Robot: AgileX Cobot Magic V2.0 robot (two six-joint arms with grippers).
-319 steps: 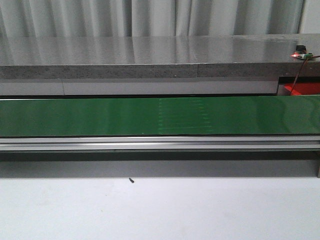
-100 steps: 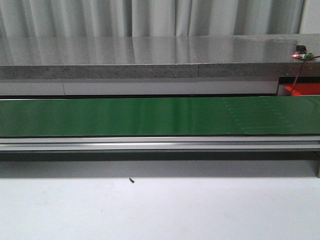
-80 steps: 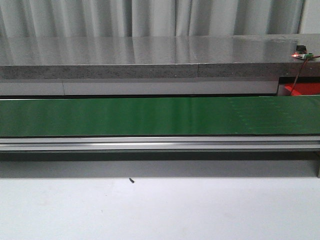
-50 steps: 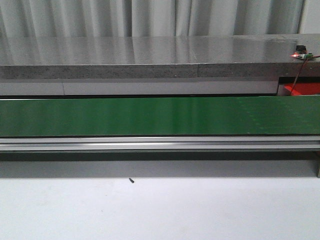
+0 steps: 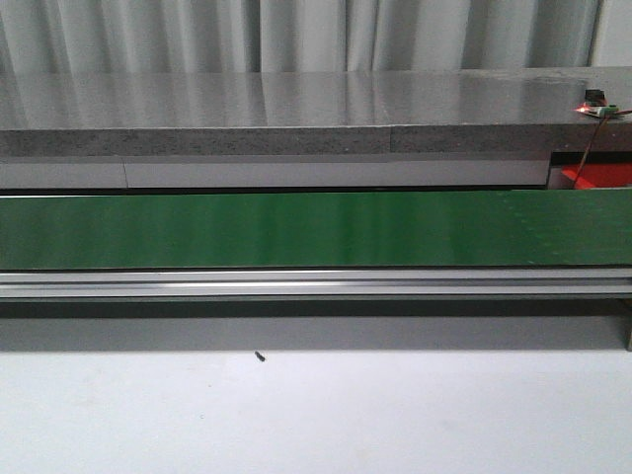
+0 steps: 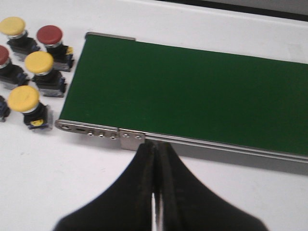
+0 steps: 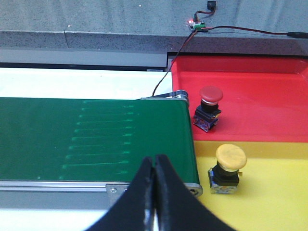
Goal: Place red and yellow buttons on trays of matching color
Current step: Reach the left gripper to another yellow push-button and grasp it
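Stretching across the front view, the green conveyor belt (image 5: 296,230) runs bare from edge to edge, with a grey stone-topped counter (image 5: 296,109) behind it and a white table (image 5: 316,415) in front; only a corner of the red tray (image 5: 597,176) peeks in at far right, and neither arm appears.

The left wrist view supplies what that camera misses: the belt's end, and a cluster of push buttons standing on the white surface just beside it. Three yellow buttons (image 6: 39,62) and a red button (image 6: 49,34) are fully visible, with another red one (image 6: 2,55) cut off at the frame edge. The left gripper (image 6: 154,163) hangs near the belt's metal side rail (image 6: 96,131), its black fingers pressed together with nothing between them.

The right wrist view covers the opposite end. One red button (image 7: 211,95) stands on the red tray (image 7: 269,96), and one yellow button (image 7: 230,156) stands on the adjoining yellow tray (image 7: 274,192), both close beside the belt's end. The right gripper (image 7: 155,166) is likewise closed tight and empty, hovering over the belt's near edge. A small circuit board (image 7: 197,24) with trailing wires sits on the counter.
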